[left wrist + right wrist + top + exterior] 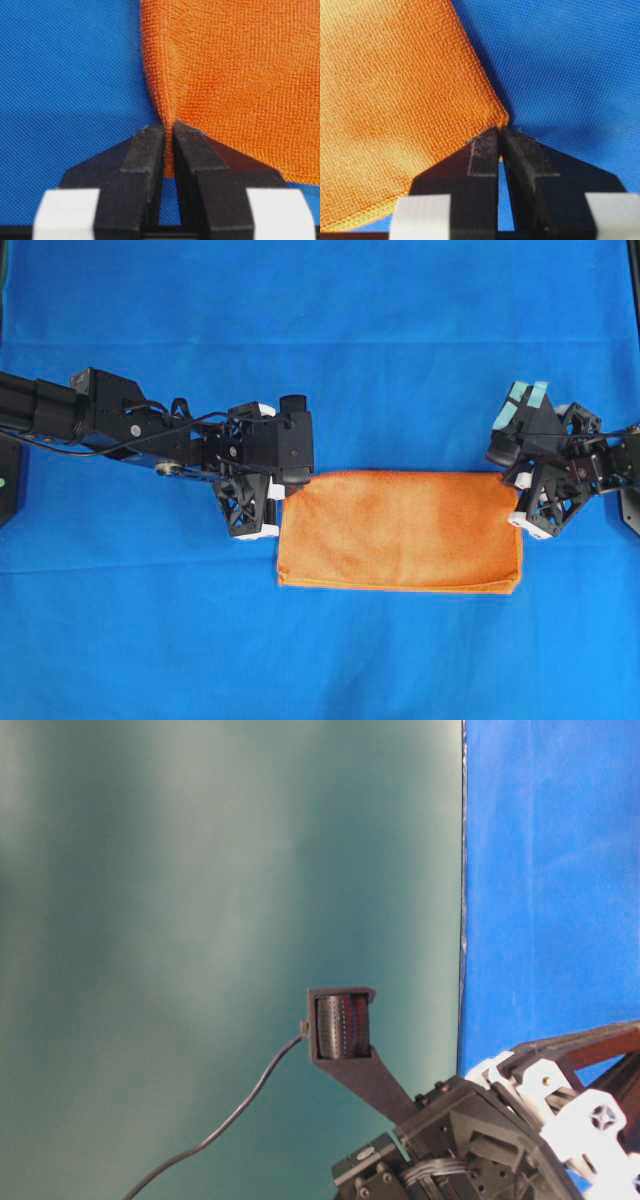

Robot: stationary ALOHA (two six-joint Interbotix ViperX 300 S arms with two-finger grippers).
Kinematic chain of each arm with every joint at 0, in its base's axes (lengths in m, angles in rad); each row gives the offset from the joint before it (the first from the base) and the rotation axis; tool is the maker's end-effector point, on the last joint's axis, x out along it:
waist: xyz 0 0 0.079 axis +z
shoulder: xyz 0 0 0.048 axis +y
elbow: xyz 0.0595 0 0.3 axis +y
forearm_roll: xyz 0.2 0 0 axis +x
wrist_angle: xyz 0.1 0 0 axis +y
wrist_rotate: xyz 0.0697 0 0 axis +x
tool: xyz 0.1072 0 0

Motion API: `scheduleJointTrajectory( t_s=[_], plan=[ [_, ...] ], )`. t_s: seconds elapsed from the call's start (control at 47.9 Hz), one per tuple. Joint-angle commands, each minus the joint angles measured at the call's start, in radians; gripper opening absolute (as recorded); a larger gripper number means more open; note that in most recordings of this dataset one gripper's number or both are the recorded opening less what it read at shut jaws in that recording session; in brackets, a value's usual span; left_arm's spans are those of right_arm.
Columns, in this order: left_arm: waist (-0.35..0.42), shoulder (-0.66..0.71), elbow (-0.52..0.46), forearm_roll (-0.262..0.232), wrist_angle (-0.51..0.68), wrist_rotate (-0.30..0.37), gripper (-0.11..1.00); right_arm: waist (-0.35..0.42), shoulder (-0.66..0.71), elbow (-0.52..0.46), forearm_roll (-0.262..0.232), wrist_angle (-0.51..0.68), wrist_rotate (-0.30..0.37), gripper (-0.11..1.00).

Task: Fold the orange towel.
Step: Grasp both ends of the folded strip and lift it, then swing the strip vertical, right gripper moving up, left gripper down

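Lying folded into a rectangle on the blue-covered bench: orange towel. Left gripper fingers clenched on its upper left corner; right gripper fingers pinched on its upper right corner, cloth caught between them.

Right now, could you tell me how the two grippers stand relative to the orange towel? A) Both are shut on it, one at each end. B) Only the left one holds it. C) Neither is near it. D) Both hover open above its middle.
A: the wrist views show the left gripper and the right gripper each pinching the orange towel between closed fingers.
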State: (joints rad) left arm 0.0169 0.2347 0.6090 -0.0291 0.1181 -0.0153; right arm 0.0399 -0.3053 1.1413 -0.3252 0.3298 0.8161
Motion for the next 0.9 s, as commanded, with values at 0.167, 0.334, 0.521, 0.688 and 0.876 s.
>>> scheduleJointTrajectory(
  t_s=[0.167,0.334,0.521,0.688,0.876],
  plan=[
    [0.002,-0.121,-0.021,0.0,0.092,0.002,0.02,0.005,-0.149,-0.057,0.0,0.091,-0.012,0.04],
    [-0.018,-0.278,-0.012,0.0,0.138,0.009,0.02,0.018,-0.267,-0.103,-0.002,0.227,-0.018,0.04],
    [-0.038,-0.388,0.021,0.002,0.146,0.018,0.02,0.034,-0.387,-0.129,-0.005,0.308,-0.018,0.04],
    [-0.041,-0.442,0.058,0.0,0.138,0.015,0.02,0.034,-0.433,-0.127,-0.014,0.308,-0.018,0.04],
    [-0.052,-0.44,0.063,0.0,0.097,0.012,0.02,0.026,-0.403,-0.13,-0.078,0.299,-0.005,0.04]
  ],
)
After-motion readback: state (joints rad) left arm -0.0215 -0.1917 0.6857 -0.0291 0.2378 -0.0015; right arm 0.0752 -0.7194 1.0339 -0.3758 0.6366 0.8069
